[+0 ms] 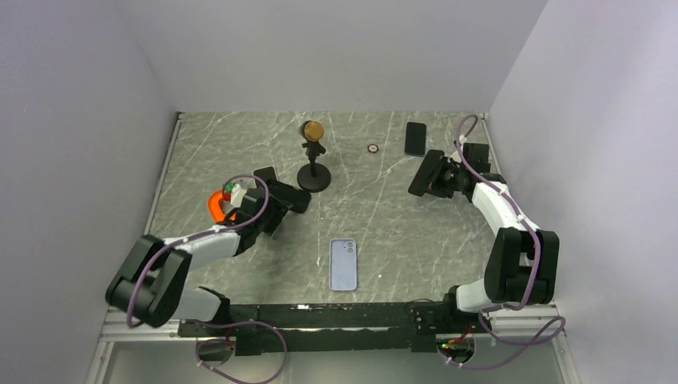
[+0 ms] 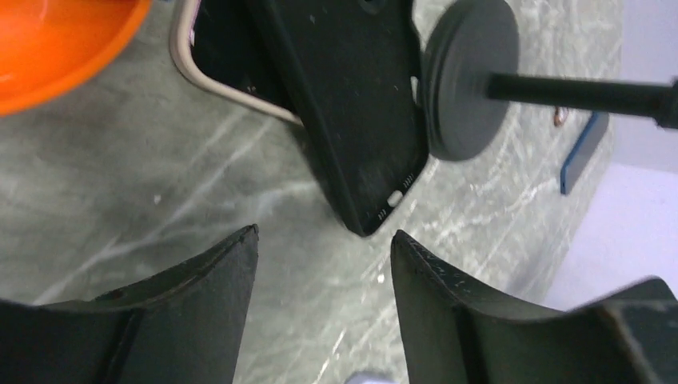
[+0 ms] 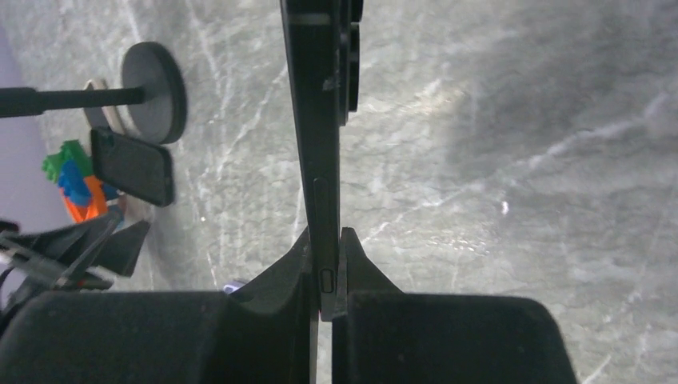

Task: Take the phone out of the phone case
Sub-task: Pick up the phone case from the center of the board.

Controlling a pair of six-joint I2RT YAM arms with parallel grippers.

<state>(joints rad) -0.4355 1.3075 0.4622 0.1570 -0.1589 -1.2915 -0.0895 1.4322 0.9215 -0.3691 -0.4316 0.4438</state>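
Note:
My right gripper (image 1: 441,178) is shut on a black phone (image 1: 424,172) and holds it above the table at the back right. In the right wrist view the gripper (image 3: 326,260) pinches the phone (image 3: 316,120) edge-on, with its camera bumps at the top. A black phone case (image 2: 352,104) lies flat on the table just ahead of my open, empty left gripper (image 2: 324,240). In the top view the case (image 1: 296,198) is between the left gripper (image 1: 276,212) and the stand. The case also shows in the right wrist view (image 3: 132,164).
A black stand (image 1: 313,178) with a round gold top is at centre back, its base (image 2: 468,76) right beside the case. A beige-rimmed phone (image 2: 209,60) lies partly under the case. An orange bowl (image 1: 216,206), a blue phone (image 1: 344,264), a black phone (image 1: 415,138) and a small ring (image 1: 372,148) are on the table.

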